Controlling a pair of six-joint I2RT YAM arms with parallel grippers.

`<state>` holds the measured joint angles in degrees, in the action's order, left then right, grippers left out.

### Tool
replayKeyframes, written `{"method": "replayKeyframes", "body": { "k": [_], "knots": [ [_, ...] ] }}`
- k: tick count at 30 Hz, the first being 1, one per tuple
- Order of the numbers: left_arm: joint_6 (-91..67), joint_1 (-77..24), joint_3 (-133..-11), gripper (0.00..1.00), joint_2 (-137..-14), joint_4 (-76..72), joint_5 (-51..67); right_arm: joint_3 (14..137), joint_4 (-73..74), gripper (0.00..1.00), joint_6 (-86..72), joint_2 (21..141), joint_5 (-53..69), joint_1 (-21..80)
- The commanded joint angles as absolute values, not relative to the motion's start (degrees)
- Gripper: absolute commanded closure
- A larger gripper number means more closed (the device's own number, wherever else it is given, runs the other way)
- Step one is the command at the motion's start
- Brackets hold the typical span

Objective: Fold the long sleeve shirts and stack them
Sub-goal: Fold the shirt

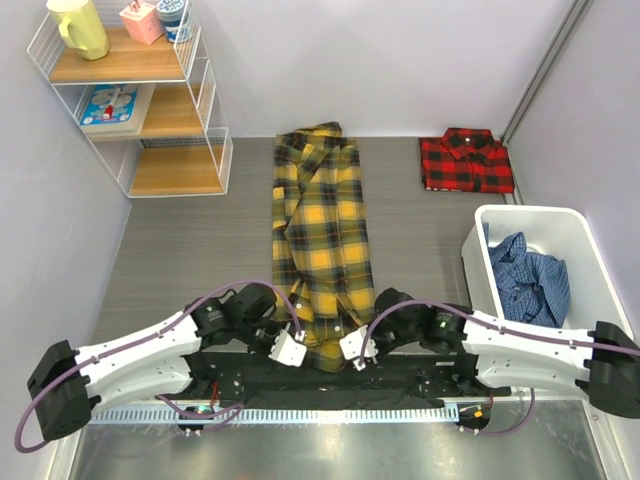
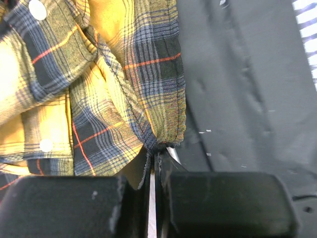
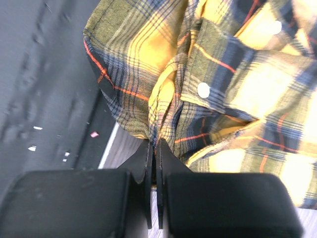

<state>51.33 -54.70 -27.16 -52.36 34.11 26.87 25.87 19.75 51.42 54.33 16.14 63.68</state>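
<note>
A yellow plaid long sleeve shirt (image 1: 318,235) lies as a long narrow strip down the middle of the table, collar at the far end. My left gripper (image 1: 297,352) is shut on the near left corner of its hem (image 2: 161,144). My right gripper (image 1: 350,352) is shut on the near right corner of the hem (image 3: 154,136). Both grippers (image 2: 157,153) (image 3: 154,144) pinch bunched fabric at the near table edge. A red-and-black long sleeve shirt (image 1: 465,160) lies folded at the back right.
A white bin (image 1: 590,262) holding a blue garment (image 1: 528,275) stands at the right. A wire shelf unit (image 1: 140,95) with a yellow jug and small items stands at the back left. A black strip (image 1: 400,378) runs along the near table edge.
</note>
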Motion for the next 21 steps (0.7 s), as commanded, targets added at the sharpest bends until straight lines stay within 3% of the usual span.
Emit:
{"method": "replayKeyframes", "body": {
  "k": [1, 21],
  "knots": [
    [46.6, -55.8, -31.4, 1.00, -48.1, 40.5, 31.9, 29.0, 22.8, 0.99, 46.1, 50.9, 14.2, 65.7],
    [42.6, -55.5, -33.1, 1.00, -42.8, 43.6, 29.6, 33.9, 24.6, 0.99, 43.6, 49.9, 9.2, 66.3]
  ]
}}
